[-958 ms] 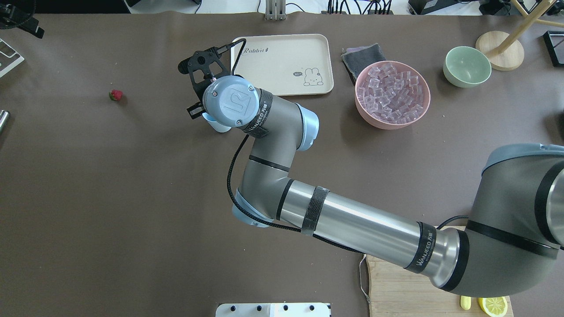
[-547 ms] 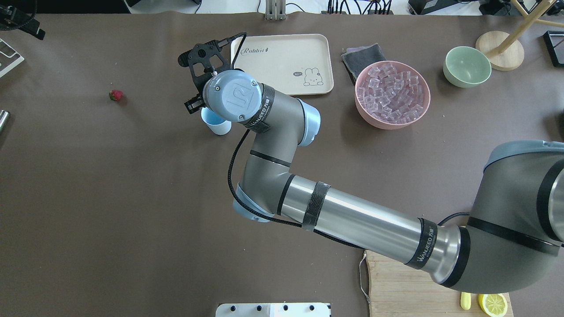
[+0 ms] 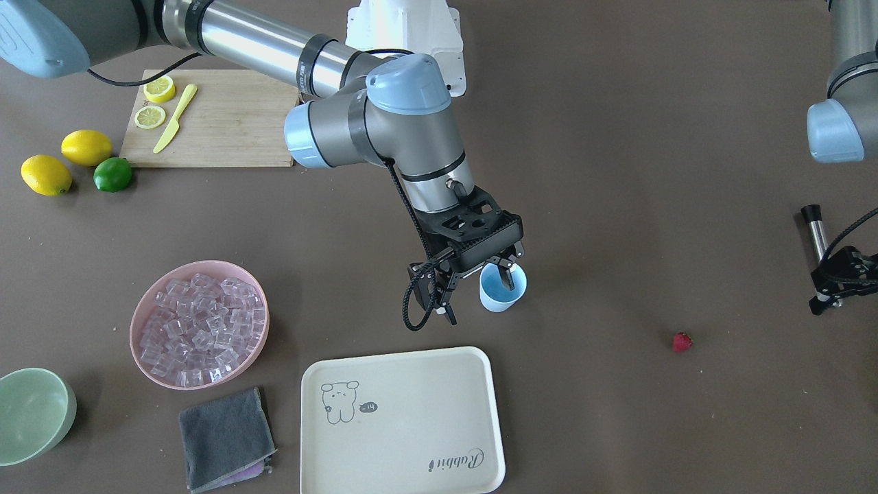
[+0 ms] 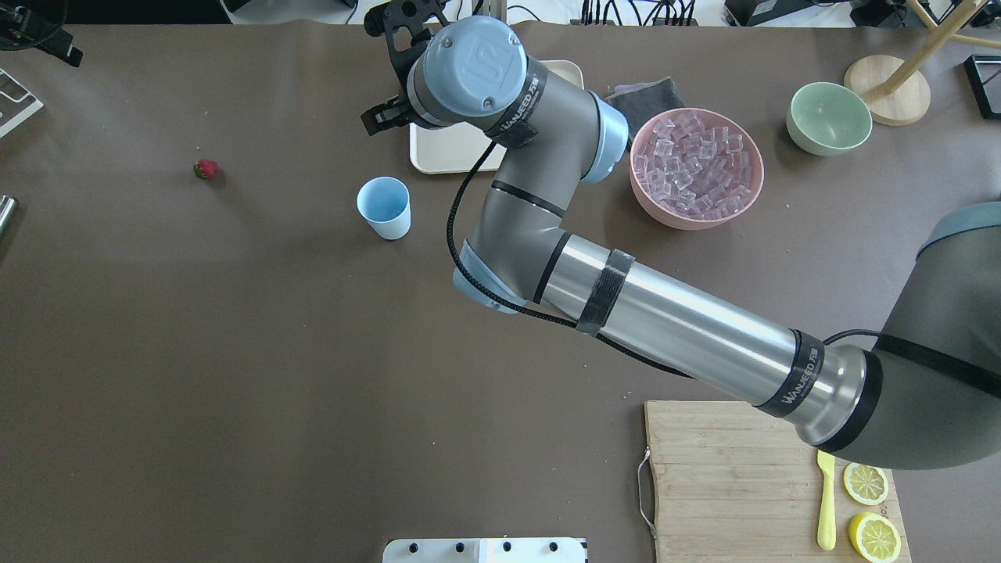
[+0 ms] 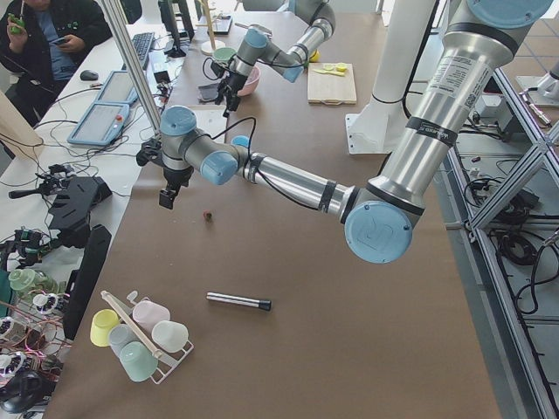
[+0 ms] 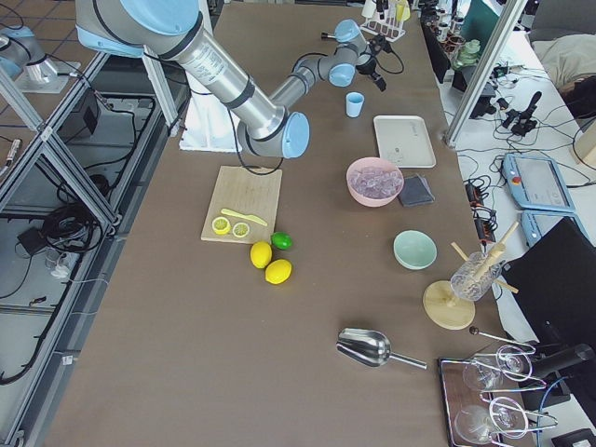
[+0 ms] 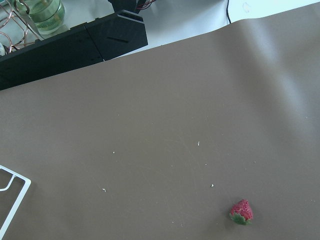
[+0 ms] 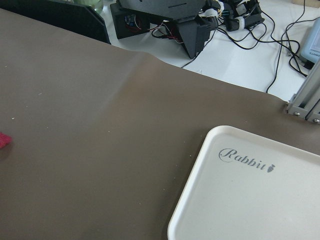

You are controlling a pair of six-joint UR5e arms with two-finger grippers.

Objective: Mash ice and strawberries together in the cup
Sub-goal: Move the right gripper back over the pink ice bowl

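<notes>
The pale-blue cup [image 4: 384,206] stands upright and alone on the brown table, also in the front view [image 3: 503,293]; it looks empty. My right gripper [image 3: 475,291] hangs open and empty high above the table, well beyond it, by the tray. The ice [image 4: 696,166] fills the pink bowl [image 4: 643,205] to the right. The strawberry [image 4: 206,169] lies alone far left of the cup and shows in the left wrist view [image 7: 241,211]. My left gripper [image 3: 838,285] hangs near the table's left end; its jaws do not show clearly.
A cream tray [image 3: 405,418] lies beyond the cup, a grey cloth [image 3: 226,439] beside it. A green bowl [image 4: 829,117] sits at far right. A metal rod [image 3: 816,233] lies by the left gripper. A cutting board [image 4: 727,485] holds lemon slices and a yellow knife.
My right gripper has lifted off the cup and moved up and away toward the tray. The cup stays standing where it was.
</notes>
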